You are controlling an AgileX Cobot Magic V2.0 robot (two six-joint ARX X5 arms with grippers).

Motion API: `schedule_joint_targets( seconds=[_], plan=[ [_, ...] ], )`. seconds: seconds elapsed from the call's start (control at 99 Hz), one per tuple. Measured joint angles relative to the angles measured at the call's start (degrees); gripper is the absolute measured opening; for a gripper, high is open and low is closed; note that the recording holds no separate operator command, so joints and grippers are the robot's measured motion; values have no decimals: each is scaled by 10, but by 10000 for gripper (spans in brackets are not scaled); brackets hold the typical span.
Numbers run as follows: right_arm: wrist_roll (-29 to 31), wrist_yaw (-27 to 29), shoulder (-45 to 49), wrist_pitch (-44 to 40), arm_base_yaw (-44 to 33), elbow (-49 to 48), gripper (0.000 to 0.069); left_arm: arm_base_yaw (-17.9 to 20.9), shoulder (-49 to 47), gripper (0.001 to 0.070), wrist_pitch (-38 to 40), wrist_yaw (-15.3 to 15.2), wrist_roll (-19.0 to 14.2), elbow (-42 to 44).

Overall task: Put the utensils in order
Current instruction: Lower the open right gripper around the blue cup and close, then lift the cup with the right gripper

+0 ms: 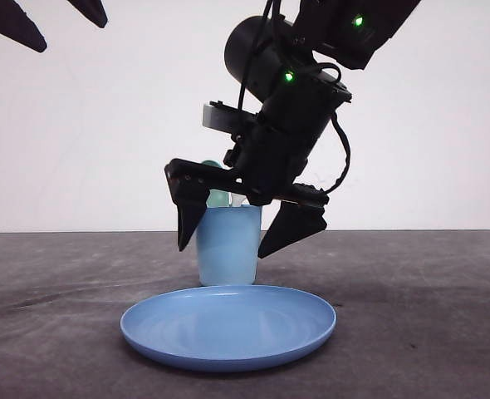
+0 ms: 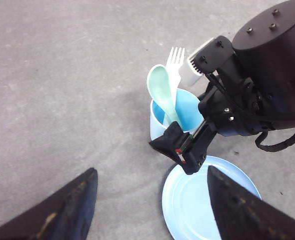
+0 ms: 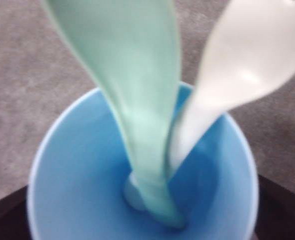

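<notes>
Standing handle-down inside the light blue cup [image 2: 180, 112], the pale mint-green spoon [image 2: 161, 90] and the white fork [image 2: 175, 62] were seen leaning together against its rim, their heads raised above the cup mouth. In the right wrist view the spoon handle [image 3: 137, 100] and the fork handle [image 3: 227, 75] were found to meet at the cup's floor, touching or nearly so, with the cup wall [image 3: 62, 165] ringed around them. The cup was placed upright on the grey table [image 1: 46, 316], just behind the round blue plate [image 1: 228, 326], which was left bare.

The right gripper [image 1: 252, 229] was held directly over the cup in the front view, tilted downward, with its two dark fingers spread apart to either side of the cup's upper part; nothing was clamped between them, and no contact with the utensils could be made out. From the left wrist view the same gripper [image 2: 185, 150] was seen beside the cup rim, over the far edge of the plate.

The left gripper [image 2: 150, 207] was held high and well apart from the cup, its fingers widely parted and empty; their tips [image 1: 29, 37] were seen at the upper corner of the front view.
</notes>
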Motion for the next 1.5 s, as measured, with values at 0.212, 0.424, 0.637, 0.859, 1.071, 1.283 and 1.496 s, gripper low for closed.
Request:
schedule_joint_targets(
  seconds=[0.212, 0.424, 0.637, 0.859, 1.071, 1.283, 1.496],
  plan=[
    [-2, 0, 3, 4, -1, 1, 485, 0, 0, 422, 0, 0, 0, 0],
    [-2, 2, 3, 6, -2, 1, 433, 0, 0, 422, 0, 0, 0, 0],
    [-4, 2, 0, -15, -2, 7, 422, 0, 0, 422, 0, 0, 0, 0],
    [-35, 3, -98, -70, 1, 8, 422, 0, 0, 422, -1, 0, 0, 0],
    [-78, 3, -223, -146, 19, 11, 421, 0, 0, 422, -2, 0, 0, 0],
    [-101, 3, -308, -208, 58, 11, 420, 0, 0, 422, -3, 0, 0, 0],
    [-105, 14, -313, -256, 83, 10, 419, 0, 0, 422, -2, 0, 0, 0]
  ],
)
